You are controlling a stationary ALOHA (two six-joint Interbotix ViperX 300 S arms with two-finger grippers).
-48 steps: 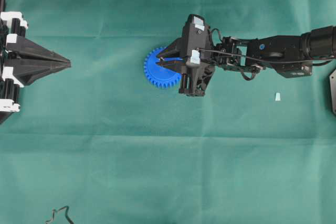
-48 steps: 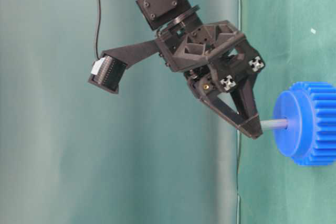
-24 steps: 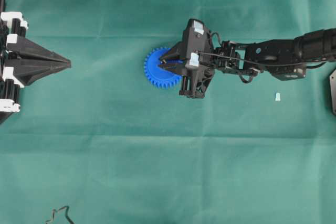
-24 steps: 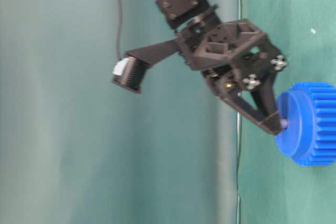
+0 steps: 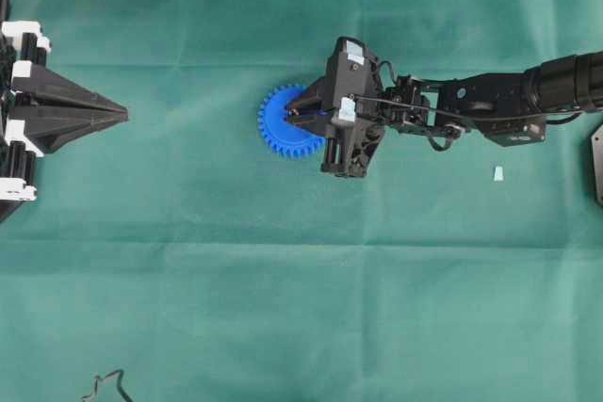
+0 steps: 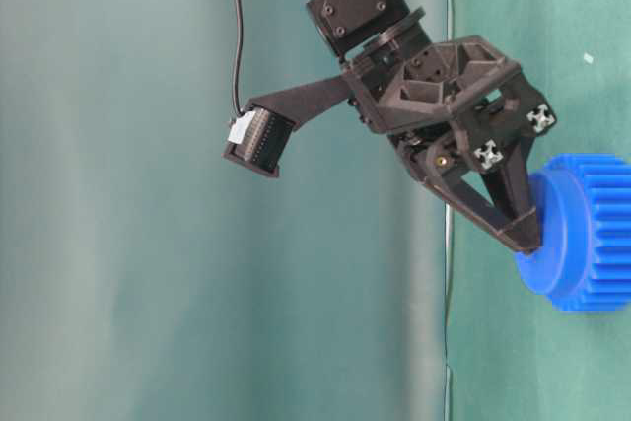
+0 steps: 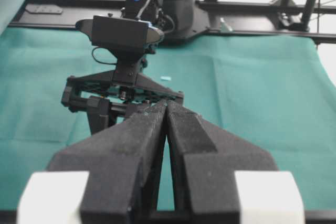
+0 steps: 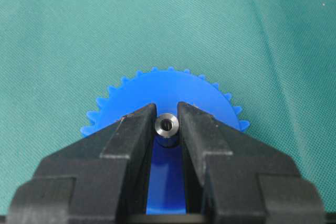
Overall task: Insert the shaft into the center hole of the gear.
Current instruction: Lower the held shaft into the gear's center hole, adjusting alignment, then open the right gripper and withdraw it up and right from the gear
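The blue gear (image 5: 279,128) lies flat on the green cloth. My right gripper (image 5: 300,115) is over its middle, shut on the shaft (image 8: 167,125). In the right wrist view the shaft's shiny ring end sits between the two fingertips (image 8: 137,125), over the gear's face (image 8: 167,88). In the table-level view the fingertips (image 6: 530,240) rest against the gear's raised hub (image 6: 552,244), and no length of shaft shows between them. The center hole is hidden by the shaft and fingers. My left gripper (image 5: 124,115) is shut and empty at the far left; its closed tips (image 7: 166,104) point toward the right arm.
A small pale whitish-blue block (image 5: 497,173) lies on the cloth under the right forearm; it also shows in the left wrist view (image 7: 166,78). A thin dark cable (image 5: 104,385) lies at the lower left edge. A dark plate (image 5: 597,167) sits at the right edge.
My right gripper has moved toward the gear with the shaft. The stretch of shaft seen between fingertips and hub has gone into the gear. The left arm has not moved.
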